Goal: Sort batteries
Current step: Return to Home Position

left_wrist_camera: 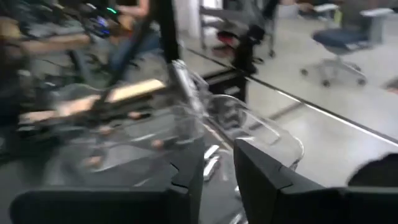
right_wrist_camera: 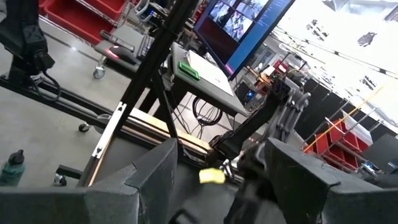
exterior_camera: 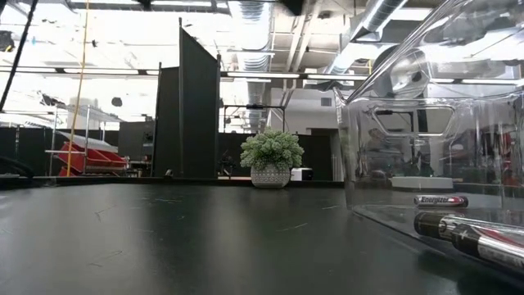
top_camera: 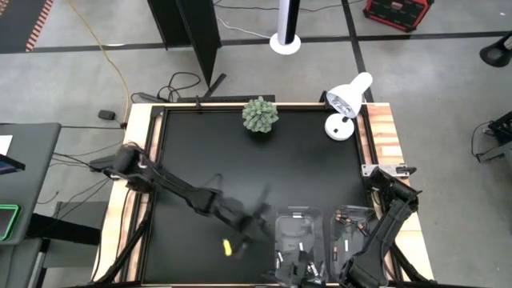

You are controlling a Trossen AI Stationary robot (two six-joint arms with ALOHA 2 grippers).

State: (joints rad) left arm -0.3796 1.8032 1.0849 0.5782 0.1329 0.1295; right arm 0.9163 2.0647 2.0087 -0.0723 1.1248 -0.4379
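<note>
Two clear bins stand side by side near the table's near edge, the left bin (top_camera: 298, 228) and the right bin (top_camera: 350, 230). Pale batteries (top_camera: 293, 245) lie in the left bin and dark batteries (top_camera: 346, 217) in the right one. The low view shows dark batteries (exterior_camera: 458, 229) on a bin floor. My left gripper (top_camera: 254, 218) hovers just left of the left bin, blurred. Its fingers stand a narrow gap apart (left_wrist_camera: 219, 180) with nothing between them, pointing at the bin and its silver batteries (left_wrist_camera: 211, 158). My right gripper (top_camera: 302, 274) is at the near edge, wide open (right_wrist_camera: 217, 180), pointing left.
A small yellow thing (top_camera: 228, 246) shows on the black mat below my left arm; it also shows in the right wrist view (right_wrist_camera: 211, 176). A potted plant (top_camera: 261, 115) and a white lamp (top_camera: 346, 102) stand at the far edge. The mat's middle is bare.
</note>
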